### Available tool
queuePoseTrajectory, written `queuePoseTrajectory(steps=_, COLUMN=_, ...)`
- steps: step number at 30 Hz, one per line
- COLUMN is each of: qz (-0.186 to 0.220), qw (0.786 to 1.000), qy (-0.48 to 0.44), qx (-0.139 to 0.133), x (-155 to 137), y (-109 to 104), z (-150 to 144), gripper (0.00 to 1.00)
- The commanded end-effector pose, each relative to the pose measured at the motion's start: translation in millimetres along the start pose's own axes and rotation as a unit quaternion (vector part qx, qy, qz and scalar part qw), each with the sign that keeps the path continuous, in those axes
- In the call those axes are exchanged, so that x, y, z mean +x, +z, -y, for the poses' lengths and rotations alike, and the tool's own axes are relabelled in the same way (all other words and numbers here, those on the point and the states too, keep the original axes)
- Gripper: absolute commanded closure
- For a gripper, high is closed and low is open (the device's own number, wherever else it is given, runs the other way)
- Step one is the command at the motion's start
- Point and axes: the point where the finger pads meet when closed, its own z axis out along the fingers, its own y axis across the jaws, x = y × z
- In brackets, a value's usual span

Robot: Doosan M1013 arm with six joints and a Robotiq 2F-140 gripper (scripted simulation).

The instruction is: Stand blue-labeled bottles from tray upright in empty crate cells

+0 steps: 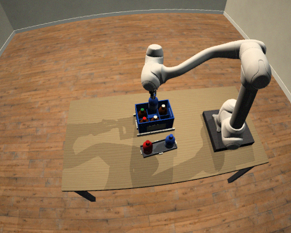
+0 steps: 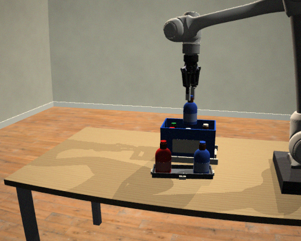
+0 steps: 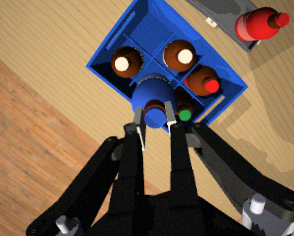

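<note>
My gripper (image 1: 153,95) (image 2: 190,97) (image 3: 155,113) points straight down and is shut on the neck of a blue-labeled bottle (image 1: 153,104) (image 2: 190,113) (image 3: 152,97). The bottle hangs upright over the back middle cell of the blue crate (image 1: 142,127) (image 2: 167,141) (image 3: 120,31), its base about level with the rim. The crate holds brown bottles with a green cap (image 1: 142,112) (image 3: 184,113), a red cap (image 1: 144,119) (image 3: 206,83) and two white caps (image 1: 162,109) (image 1: 154,118). A second blue bottle (image 1: 169,140) (image 2: 202,158) and a red bottle (image 1: 147,147) (image 2: 163,158) (image 3: 262,23) stand upright on the grey tray (image 1: 159,147) (image 2: 196,176) (image 3: 219,10).
The tray lies just in front of the crate on the tan table (image 1: 95,141) (image 2: 71,160). The arm's dark base plate (image 1: 213,131) (image 2: 290,176) stands at the table's right end. The crate's front right cell looks empty.
</note>
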Motion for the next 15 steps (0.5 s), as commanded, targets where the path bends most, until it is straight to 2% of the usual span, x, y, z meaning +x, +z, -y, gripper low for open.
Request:
queuePoseTrajectory(steps=1, qz=0.0, qw=1.0, qy=0.0, qx=0.0, x=0.0, y=1.1, z=0.0, gripper=1.0)
queuePoseTrajectory(steps=15, qz=0.0, qw=1.0, qy=0.0, qx=0.0, x=0.0, y=10.9, z=0.0, gripper=1.0)
